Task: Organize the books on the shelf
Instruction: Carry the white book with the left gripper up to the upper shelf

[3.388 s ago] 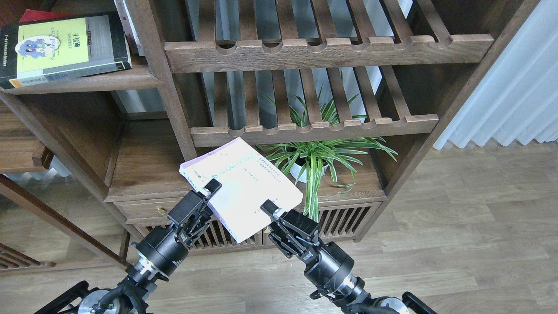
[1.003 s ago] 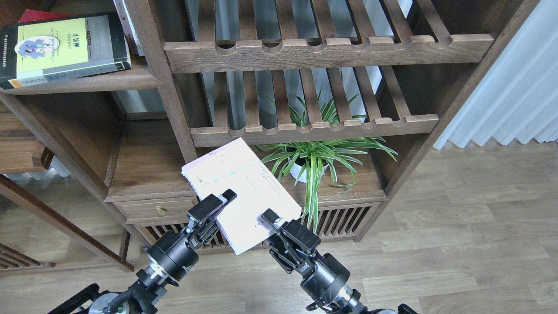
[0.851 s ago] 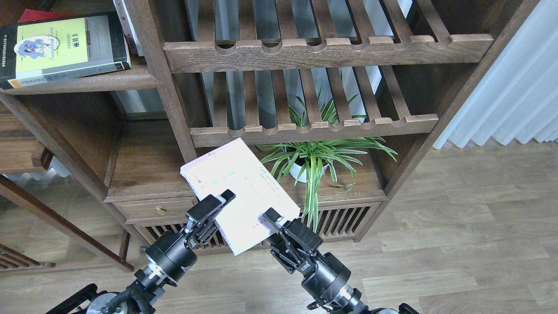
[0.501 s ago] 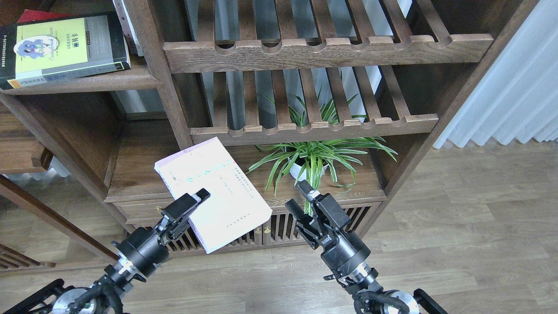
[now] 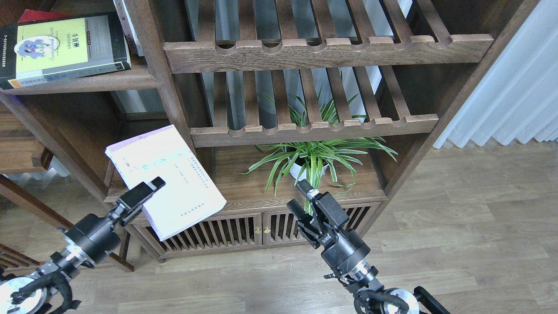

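My left gripper (image 5: 150,192) is shut on the thick white-lilac book (image 5: 168,179) and holds it flat in the air, in front of the lower left bay of the bookcase. My right gripper (image 5: 298,196) is open and empty, in front of the plant. The black book with the yellow-green panel (image 5: 61,48) lies flat on the solid dark-brown shelf (image 5: 109,80) at the upper left. It lies on the red book (image 5: 37,15), of which only a corner shows behind it.
Two slatted racks with notched rails (image 5: 322,48) fill the middle of the bookcase. A potted spider plant (image 5: 314,159) stands on the board below them. A post (image 5: 163,83) divides the bays. A white curtain (image 5: 514,96) hangs at the right.
My right gripper let go of the white-lilac book and drew off to the right. My left gripper carried the book to the left.
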Available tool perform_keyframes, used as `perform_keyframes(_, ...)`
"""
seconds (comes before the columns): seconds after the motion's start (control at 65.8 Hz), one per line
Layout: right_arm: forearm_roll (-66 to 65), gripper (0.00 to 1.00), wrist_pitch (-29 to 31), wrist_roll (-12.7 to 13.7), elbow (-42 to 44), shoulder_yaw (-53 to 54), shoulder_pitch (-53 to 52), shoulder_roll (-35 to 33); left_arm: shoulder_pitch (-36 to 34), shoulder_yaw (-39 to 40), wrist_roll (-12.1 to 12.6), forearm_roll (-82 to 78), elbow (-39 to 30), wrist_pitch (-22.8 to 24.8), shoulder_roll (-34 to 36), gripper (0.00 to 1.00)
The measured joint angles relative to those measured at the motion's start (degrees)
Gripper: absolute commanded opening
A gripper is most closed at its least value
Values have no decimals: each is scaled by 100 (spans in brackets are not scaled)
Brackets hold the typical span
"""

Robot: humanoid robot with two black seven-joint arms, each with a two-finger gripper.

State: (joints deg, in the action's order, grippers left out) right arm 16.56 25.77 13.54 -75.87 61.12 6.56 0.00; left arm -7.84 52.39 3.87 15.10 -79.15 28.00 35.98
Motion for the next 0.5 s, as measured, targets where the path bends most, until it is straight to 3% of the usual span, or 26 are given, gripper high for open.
perform_keyframes(0.501, -13, 98, -10, 9, 3, -8, -119, 0, -994, 86, -85, 11, 5, 0, 57, 1)
